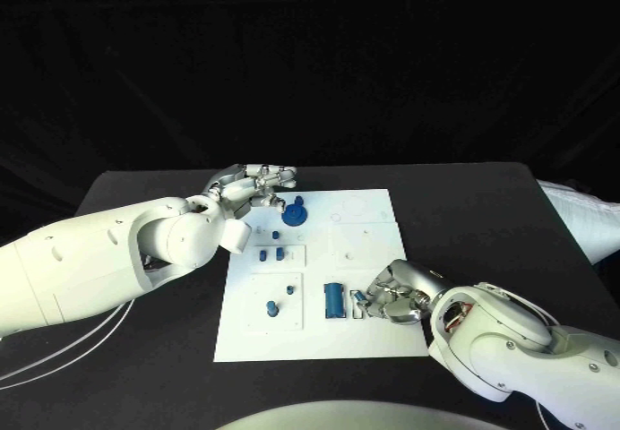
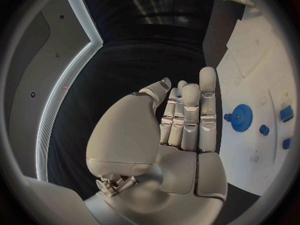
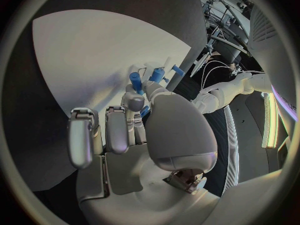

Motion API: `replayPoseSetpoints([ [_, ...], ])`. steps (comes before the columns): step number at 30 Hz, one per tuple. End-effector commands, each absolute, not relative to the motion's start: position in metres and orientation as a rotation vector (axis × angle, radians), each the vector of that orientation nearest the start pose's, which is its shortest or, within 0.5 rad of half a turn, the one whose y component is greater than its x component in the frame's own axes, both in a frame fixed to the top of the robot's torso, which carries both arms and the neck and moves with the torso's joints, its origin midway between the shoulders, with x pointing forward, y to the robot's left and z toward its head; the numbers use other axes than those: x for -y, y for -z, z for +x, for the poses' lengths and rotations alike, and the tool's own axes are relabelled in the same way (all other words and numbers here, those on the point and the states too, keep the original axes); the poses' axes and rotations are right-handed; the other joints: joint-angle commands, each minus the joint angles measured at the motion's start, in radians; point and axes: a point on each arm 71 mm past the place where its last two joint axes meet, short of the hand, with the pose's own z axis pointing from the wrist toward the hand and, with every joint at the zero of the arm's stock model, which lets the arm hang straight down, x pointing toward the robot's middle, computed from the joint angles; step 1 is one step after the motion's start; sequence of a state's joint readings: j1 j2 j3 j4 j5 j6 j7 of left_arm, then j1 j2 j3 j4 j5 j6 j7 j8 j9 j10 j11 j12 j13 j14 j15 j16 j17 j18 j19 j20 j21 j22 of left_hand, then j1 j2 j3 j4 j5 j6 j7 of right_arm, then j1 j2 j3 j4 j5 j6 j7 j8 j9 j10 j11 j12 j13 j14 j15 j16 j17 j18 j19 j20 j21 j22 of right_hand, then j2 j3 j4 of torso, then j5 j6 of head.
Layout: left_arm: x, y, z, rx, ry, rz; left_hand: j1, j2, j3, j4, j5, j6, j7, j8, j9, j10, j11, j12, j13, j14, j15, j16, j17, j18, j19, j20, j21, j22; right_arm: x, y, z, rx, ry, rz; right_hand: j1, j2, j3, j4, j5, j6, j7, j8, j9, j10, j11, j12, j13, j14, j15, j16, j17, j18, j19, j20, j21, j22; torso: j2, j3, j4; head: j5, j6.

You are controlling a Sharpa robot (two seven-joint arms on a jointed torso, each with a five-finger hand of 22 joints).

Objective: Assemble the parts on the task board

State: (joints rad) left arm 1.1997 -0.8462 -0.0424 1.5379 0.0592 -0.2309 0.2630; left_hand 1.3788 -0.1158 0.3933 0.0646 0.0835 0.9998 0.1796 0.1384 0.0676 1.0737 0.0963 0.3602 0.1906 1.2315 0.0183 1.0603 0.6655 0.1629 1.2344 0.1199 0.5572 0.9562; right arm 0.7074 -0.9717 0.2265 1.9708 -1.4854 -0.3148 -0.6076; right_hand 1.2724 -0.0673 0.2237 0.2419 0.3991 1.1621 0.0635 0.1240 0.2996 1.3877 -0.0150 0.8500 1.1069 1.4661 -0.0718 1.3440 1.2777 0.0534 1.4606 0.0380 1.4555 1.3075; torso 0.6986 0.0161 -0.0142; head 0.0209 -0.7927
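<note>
- Two hands out: my right hand curls beside the blue cylinder part on the white task board; whether it grips, I cannot tell.
- My left hand, fingers straight, holds nothing near the blue gear.
- Risk: a nudge rolls the cylinder away.

blue parts, white task board

White task board on black table
</note>
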Motion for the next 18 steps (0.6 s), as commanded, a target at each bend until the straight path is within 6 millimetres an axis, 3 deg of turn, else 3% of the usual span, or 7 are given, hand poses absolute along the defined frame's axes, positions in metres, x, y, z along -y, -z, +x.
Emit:
replayPoseSetpoints([
  [1, -0.1989, 0.1864, 0.4833, -1.577, 1.601, -1.222, 0.008, 0.000, -0.004, -0.005, 0.004, -0.005, -0.001, 0.003, 0.002, -0.006, 0.002, 0.004, 0.001, -0.007, -0.001, -0.006, -0.001, 0.017, -0.007, -0.002, -0.004, -0.002, 0.1694, 0.2509, 0.3478, -1.976, -0.589, 0.259, -0.012, -0.001, 0.001, 0.009, 0.007, 0.007, 0.000, 0.005, 0.001, 0.010, 0.001, 0.005, 0.002, 0.054, -0.007, 0.006, 0.001, -0.010, 0.008, -0.005, 0.006, 0.106, 0.000, -0.0004, -0.0006, 0.001, -0.001],
  [18, -0.1974, 0.1864, 0.4829, -1.585, 1.607, -1.222, 0.012, 0.003, -0.003, -0.007, 0.004, 0.004, -0.004, 0.012, 0.004, -0.007, 0.000, 0.008, 0.001, -0.009, -0.002, -0.007, -0.004, 0.017, -0.007, -0.003, -0.005, -0.002, 0.1620, 0.2551, 0.3492, -1.995, -0.541, 0.114, -0.051, 0.008, -0.013, 0.038, 0.014, 0.025, -0.007, 0.014, 0.014, 0.030, -0.005, 0.049, 0.034, 0.058, -0.011, 0.023, 0.023, -0.014, 0.018, -0.008, 0.016, 0.121, 0.000, 0.0000, -0.0007, 0.004, -0.004],
])
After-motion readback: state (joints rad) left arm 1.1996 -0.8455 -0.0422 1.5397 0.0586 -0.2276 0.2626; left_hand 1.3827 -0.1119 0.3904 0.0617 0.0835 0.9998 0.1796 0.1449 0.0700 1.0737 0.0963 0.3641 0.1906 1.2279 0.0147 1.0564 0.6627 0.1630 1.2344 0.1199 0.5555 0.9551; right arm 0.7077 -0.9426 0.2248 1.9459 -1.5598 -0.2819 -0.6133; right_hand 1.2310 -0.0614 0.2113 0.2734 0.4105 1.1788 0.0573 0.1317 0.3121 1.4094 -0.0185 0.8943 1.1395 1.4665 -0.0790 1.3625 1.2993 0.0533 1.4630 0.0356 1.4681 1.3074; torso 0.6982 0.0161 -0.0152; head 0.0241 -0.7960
